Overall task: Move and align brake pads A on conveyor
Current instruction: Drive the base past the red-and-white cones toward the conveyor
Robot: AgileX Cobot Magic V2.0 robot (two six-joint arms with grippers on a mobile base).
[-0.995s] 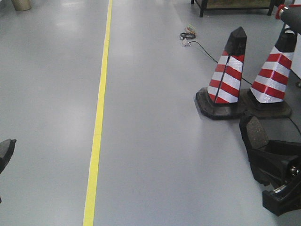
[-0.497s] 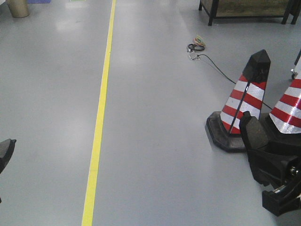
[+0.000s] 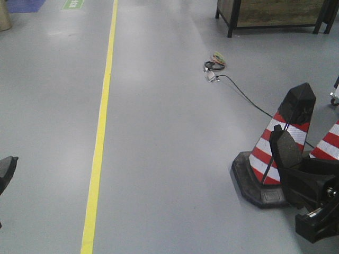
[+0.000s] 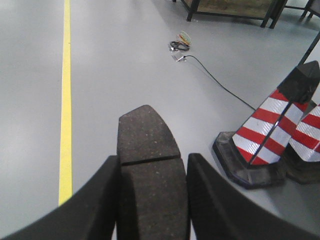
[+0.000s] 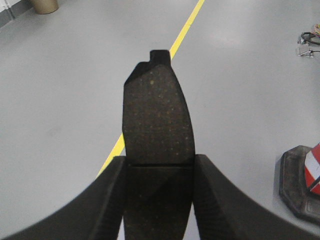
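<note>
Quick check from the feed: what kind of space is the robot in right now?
Probably a factory or workshop floor: smooth grey floor with a yellow lane line, striped traffic cones, and a loose cable. No conveyor in view.

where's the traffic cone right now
In the front view the nearest traffic cone stands on the grey floor at the right, just behind the right gripper's brake pad, with a black cable running behind it.
</note>
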